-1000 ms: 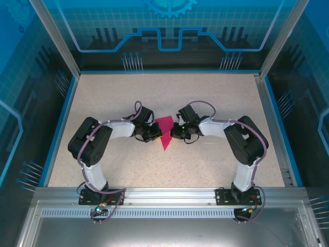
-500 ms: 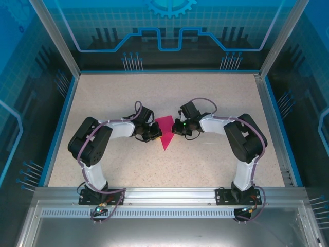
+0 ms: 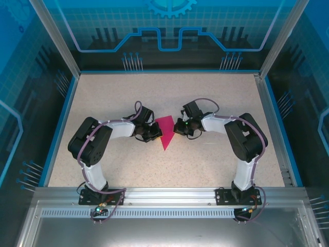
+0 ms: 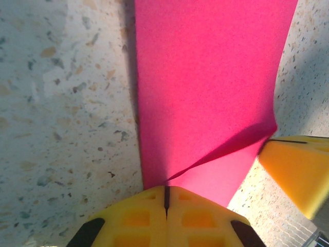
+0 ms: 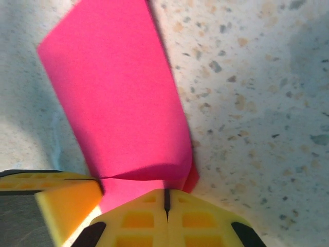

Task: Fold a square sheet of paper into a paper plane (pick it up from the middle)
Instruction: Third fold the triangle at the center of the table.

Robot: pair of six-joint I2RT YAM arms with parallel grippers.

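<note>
since the paper [image 3: 165,131] lies mid-worktop [image 3: 221,98] with its point toward the arm bases, i see the left pincer [image 3: 154,135] clamped on one long edge and the right pincer [image 3: 177,132] shut at the opposite one, equally near.

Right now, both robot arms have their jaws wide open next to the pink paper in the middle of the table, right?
No, the jaws are shut, not wide open. Each wrist view shows its yellow fingers pressed together at the pink paper. The rest is right: it lies in the middle of the table.
</note>
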